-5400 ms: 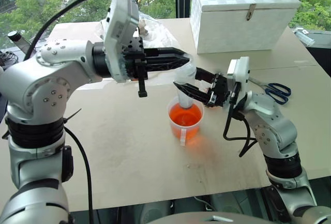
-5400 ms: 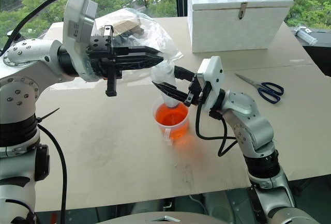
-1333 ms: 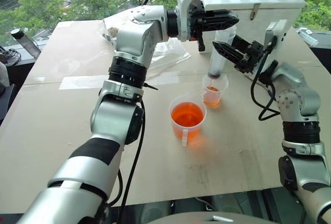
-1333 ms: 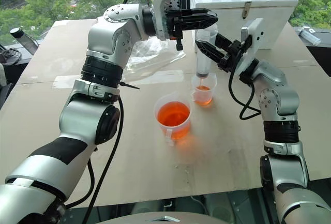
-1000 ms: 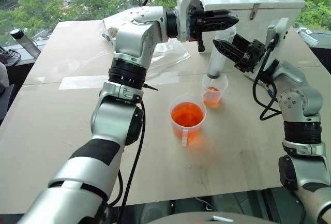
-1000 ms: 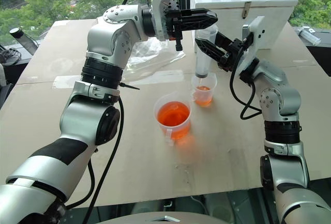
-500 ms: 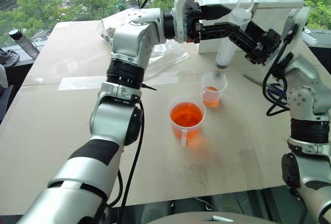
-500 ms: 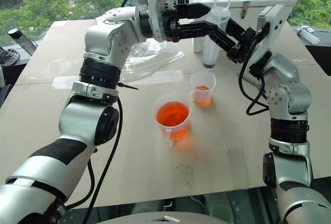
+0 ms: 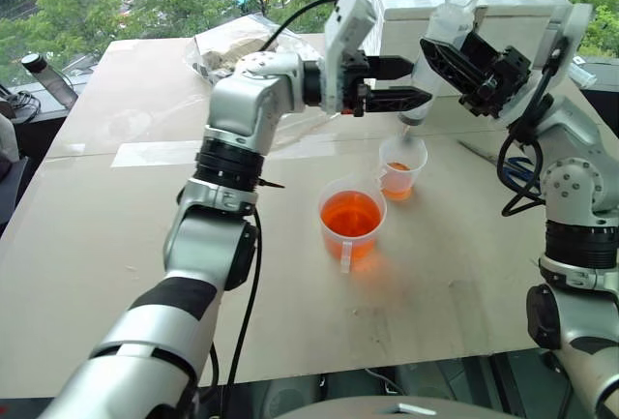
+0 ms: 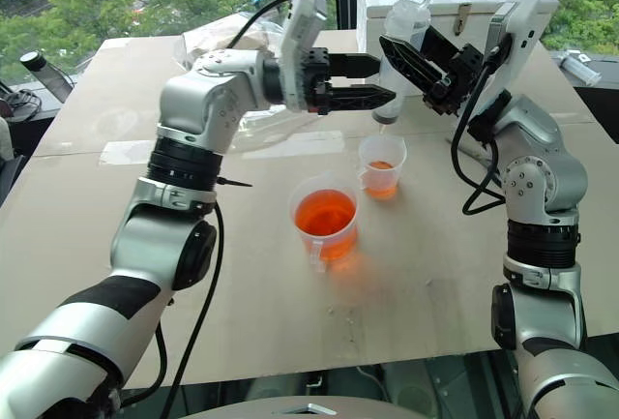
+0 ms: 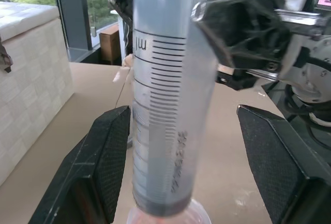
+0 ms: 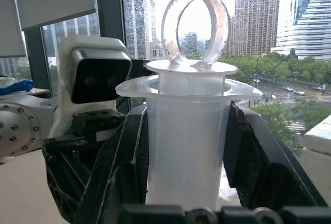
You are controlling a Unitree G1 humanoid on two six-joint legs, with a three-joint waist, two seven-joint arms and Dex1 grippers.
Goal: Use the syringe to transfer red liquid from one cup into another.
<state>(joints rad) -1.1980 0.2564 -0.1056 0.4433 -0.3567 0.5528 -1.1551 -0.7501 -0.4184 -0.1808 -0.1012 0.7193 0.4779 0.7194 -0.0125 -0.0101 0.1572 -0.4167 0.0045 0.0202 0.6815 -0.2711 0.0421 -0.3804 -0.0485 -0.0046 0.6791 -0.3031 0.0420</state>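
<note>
The right gripper pinches the large clear plastic syringe by its barrel — nozzle down above the small narrow clear cup. The left gripper, fingers spread, flanks the barrel. The wide translucent beaker of orange-red liquid stands nearer on the counter.

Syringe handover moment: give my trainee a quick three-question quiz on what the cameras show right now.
1. True or false: the left gripper is clamped on the syringe.
2. Which gripper holds the syringe? A) left B) right C) both
3. Fill in: the syringe nozzle hangs above the ____ cup, beside the wide beaker.

Key
1. False; its fingers stand open either side of the barrel.
2. B
3. Smaller; it holds a little red liquid.
</note>
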